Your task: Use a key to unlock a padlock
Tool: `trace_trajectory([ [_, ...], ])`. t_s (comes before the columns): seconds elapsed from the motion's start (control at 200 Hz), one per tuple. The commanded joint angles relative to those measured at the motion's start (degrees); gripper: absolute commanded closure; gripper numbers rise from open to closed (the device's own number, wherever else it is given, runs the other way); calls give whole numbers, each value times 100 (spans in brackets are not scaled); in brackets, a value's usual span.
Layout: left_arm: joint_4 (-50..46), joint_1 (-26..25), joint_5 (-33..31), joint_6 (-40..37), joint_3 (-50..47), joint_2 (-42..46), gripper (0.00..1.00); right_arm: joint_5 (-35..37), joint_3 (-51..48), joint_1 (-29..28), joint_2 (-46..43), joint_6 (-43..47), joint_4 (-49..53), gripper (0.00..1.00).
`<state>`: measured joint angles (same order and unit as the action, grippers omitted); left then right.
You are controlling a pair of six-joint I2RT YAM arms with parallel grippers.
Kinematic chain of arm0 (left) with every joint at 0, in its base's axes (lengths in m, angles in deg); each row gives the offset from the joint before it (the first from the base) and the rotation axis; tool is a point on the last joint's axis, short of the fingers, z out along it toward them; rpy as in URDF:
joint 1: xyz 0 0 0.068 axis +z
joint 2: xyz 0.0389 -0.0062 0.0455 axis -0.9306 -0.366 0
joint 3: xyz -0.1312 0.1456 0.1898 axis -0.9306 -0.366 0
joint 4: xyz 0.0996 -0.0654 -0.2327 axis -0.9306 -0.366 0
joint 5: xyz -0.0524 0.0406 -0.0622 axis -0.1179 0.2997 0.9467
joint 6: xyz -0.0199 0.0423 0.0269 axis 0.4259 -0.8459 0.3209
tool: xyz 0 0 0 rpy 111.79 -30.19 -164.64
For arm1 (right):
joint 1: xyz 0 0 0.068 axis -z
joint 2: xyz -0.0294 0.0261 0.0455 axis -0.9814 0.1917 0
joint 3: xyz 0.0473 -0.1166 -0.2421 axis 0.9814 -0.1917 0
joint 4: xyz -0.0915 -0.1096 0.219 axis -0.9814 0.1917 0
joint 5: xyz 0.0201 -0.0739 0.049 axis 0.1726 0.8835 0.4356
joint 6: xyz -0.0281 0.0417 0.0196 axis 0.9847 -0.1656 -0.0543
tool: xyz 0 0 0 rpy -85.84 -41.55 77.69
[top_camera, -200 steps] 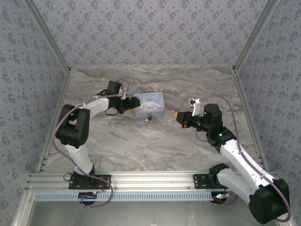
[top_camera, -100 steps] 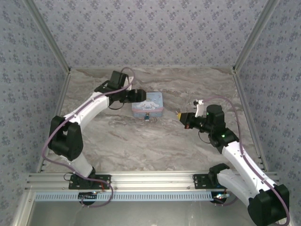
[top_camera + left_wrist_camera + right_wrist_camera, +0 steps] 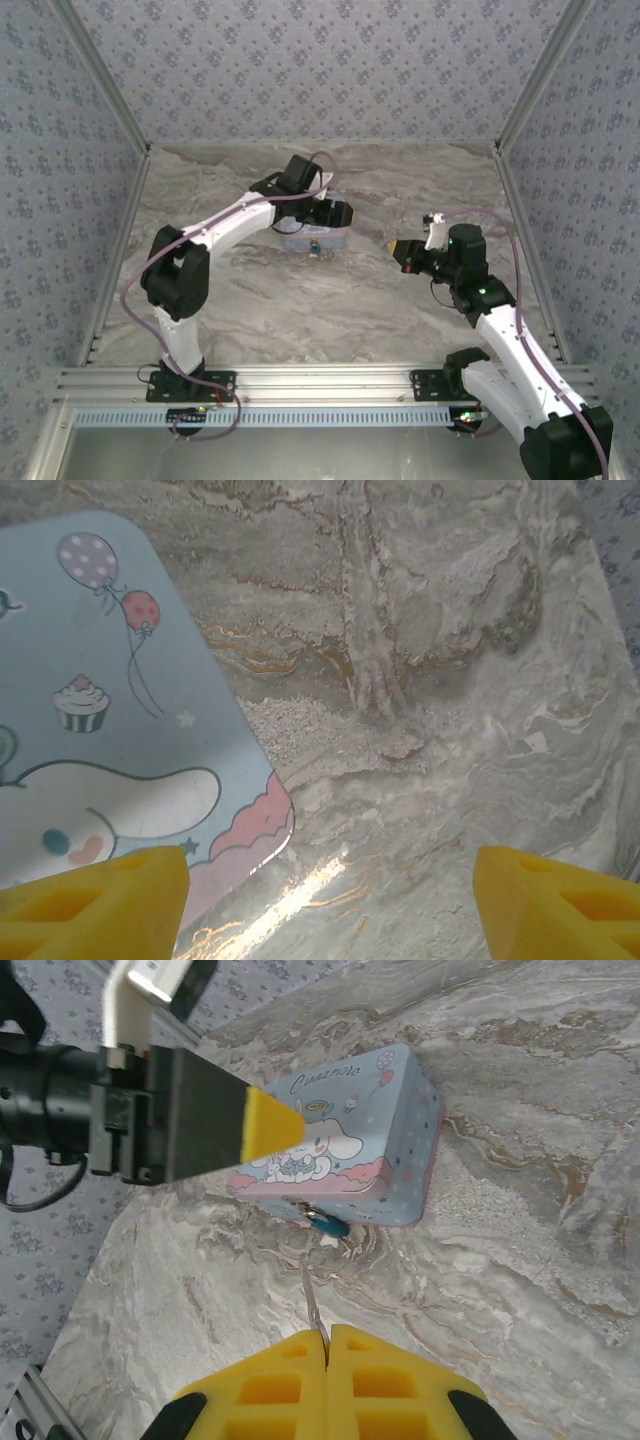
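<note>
Now | my left jaws (image 3: pixel 325 910), wide, newly above tin (image 3: pixel 110 710) | my right jaws (image 3: pixel 326 1345) pinch key (image 3: pixel 312 1300), padlock (image 3: pixel 328 1225) just ahead | insertion next

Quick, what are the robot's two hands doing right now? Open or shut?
Left gripper: open, over a corner of the cartoon tin, holding nothing.
Right gripper: shut on the key.

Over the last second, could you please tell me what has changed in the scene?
The left end effector swung right, from beside the tin to over it, jaws open. The right end effector, shut on the key, drew back slightly to the right. Tin and padlock stayed put.
</note>
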<state>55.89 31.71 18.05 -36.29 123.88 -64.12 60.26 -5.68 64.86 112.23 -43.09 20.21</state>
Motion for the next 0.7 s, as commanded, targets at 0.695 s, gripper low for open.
trace_trajectory([
  [0.695,37,-347,121,49,-645,-50,26,53,80,326,-184,248,454,100],
])
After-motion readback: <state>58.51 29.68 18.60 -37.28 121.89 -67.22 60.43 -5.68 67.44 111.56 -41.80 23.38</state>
